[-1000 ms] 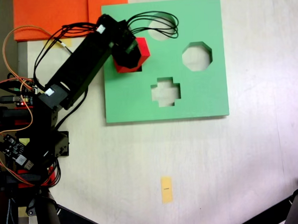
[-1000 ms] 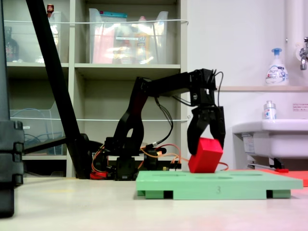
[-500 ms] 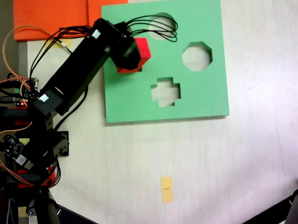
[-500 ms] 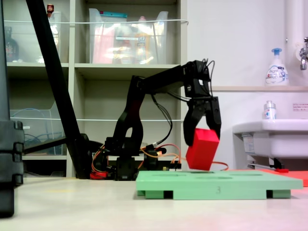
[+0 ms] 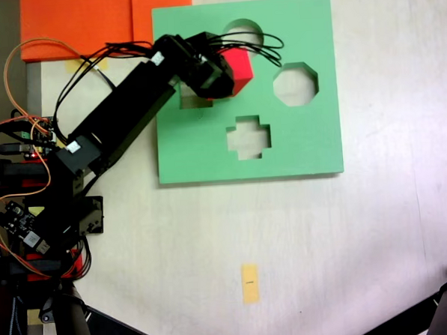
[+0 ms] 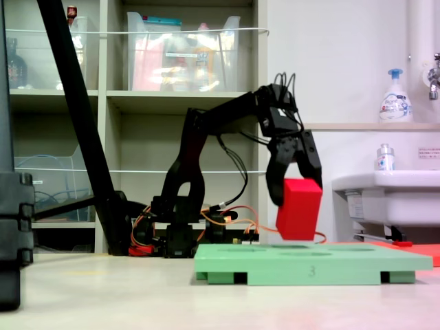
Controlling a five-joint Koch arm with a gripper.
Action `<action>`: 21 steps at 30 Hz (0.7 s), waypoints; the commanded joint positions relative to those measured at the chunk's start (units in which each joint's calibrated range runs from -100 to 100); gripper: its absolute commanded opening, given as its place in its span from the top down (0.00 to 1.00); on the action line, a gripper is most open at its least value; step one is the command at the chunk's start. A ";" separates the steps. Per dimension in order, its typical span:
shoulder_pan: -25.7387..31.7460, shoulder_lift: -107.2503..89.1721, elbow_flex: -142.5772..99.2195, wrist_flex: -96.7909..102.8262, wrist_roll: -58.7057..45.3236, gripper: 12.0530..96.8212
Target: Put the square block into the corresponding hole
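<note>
gripping the red foam cube (image 6: 298,208) by its upper part, the claw (image 6: 294,180) holds it in the air, just clear of the green foam board (image 6: 313,262) beneath it, the cube nearly upright in the low fixed view. in the fixed view from above, the cube (image 5: 236,70) sits at the claw (image 5: 222,71) tip, with the small square cutout (image 5: 192,98) just behind and below-left of the claw, partly hidden by the arm, the round cutout (image 5: 240,33) just above it and the octagonal cutout (image 5: 295,84) to its right.

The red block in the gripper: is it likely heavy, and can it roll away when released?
Probably light: the red block hangs clear above the green board, held by the gripper at its top alone. Rolling seems unlikely, given its flat faces.
</note>
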 commanded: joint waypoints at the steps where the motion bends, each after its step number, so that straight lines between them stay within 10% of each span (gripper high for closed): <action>1: -0.20 0.56 3.85 3.13 -0.49 0.71; 21: 2.74 3.63 -0.54 -10.06 0.39 0.71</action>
